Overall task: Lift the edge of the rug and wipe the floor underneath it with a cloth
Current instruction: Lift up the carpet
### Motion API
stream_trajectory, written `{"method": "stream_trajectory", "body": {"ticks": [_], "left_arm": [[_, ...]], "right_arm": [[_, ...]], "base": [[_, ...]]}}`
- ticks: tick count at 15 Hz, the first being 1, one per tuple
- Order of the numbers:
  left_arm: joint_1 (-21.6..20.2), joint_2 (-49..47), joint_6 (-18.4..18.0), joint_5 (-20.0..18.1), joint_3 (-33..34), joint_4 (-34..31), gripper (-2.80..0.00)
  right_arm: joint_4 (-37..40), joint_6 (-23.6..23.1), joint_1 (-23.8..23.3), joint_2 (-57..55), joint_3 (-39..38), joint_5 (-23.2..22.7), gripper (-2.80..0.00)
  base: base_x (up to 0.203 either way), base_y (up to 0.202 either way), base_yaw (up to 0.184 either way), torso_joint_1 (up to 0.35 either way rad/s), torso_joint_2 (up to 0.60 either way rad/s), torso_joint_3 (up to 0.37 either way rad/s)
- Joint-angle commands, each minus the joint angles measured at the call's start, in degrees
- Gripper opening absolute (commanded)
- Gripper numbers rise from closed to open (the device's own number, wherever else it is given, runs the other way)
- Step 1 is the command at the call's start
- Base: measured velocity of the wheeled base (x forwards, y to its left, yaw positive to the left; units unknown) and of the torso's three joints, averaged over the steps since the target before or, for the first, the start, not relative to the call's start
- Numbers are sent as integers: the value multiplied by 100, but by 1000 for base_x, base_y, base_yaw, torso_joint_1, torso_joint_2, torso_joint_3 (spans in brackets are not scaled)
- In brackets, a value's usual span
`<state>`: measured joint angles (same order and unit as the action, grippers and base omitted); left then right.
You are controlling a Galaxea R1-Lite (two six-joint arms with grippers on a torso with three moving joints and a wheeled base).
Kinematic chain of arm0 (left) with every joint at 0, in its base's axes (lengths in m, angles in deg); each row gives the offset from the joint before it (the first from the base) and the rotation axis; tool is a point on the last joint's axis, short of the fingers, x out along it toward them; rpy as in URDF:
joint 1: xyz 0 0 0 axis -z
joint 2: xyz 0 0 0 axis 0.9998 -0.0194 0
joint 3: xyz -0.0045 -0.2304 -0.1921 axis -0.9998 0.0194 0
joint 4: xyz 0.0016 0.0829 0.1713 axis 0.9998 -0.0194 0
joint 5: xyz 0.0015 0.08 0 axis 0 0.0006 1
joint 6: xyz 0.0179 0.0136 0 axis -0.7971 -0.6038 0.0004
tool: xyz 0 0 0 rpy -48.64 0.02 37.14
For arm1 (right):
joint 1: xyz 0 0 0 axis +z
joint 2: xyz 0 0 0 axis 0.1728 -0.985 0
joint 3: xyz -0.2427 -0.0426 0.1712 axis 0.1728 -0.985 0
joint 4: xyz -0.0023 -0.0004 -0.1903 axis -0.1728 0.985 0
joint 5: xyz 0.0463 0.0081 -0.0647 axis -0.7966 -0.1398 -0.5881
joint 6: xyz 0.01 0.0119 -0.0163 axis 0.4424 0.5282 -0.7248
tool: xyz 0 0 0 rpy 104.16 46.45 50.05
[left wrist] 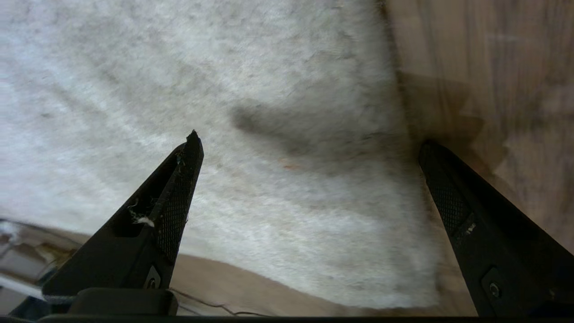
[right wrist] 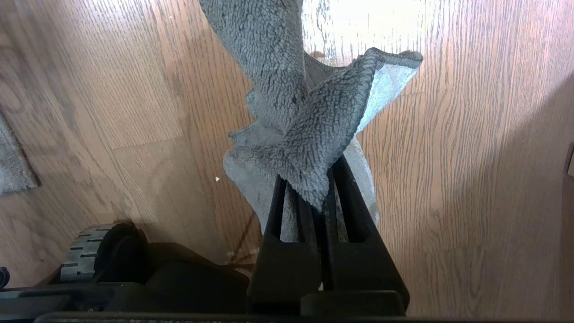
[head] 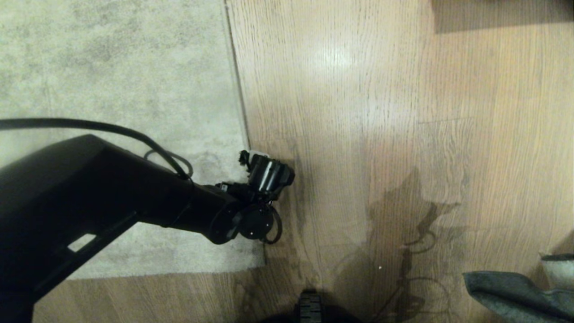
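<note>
The beige-grey rug (head: 112, 80) lies flat at the left, and its rug edge (head: 240, 98) runs down the picture against the wood floor (head: 381, 112). My left arm reaches across the rug, its wrist (head: 269, 175) standing over that edge near the rug's corner. In the left wrist view my left gripper (left wrist: 309, 140) is open and empty. One finger (left wrist: 179, 197) is over the pile, the other finger (left wrist: 453, 202) over the rug edge (left wrist: 399, 103). My right gripper (right wrist: 314, 179) is shut on the dark grey cloth (right wrist: 305, 112), which hangs at the lower right (head: 515, 296).
The rug's near corner (left wrist: 426, 296) lies just below the open fingers, with bare floor (left wrist: 502, 63) beside it. A base wheel (head: 309, 307) shows at the bottom centre. A dark shape (head: 502, 13) sits at the top right. Arm shadows fall on the planks.
</note>
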<state>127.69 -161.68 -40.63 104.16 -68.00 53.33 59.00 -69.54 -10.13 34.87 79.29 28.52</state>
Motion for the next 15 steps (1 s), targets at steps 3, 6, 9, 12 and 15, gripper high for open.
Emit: {"method": "stream_trajectory", "body": {"ticks": [3, 6, 9, 12, 15], "left_arm": [[-91, 83, -127, 133, 49, -7, 0], [-179, 199, -305, 272, 290, 8, 0], [-242, 365, -314, 299, 550, 15, 0], [-332, 545, -315, 313, 848, 36, 0], [-369, 689, -322, 398, 1135, 36, 0]], "right_arm": [[-5, 3, 1, -7, 0, 3, -280], [-5, 3, 1, -7, 0, 3, -280], [-5, 3, 1, -7, 0, 3, -280], [-5, 3, 1, -7, 0, 3, -280], [-4, 3, 1, -7, 0, 3, -280]], "base": [[0, 0, 0, 0, 0, 0], [0, 0, 0, 0, 0, 0], [0, 0, 0, 0, 0, 0], [0, 0, 0, 0, 0, 0], [0, 0, 0, 0, 0, 0]]}}
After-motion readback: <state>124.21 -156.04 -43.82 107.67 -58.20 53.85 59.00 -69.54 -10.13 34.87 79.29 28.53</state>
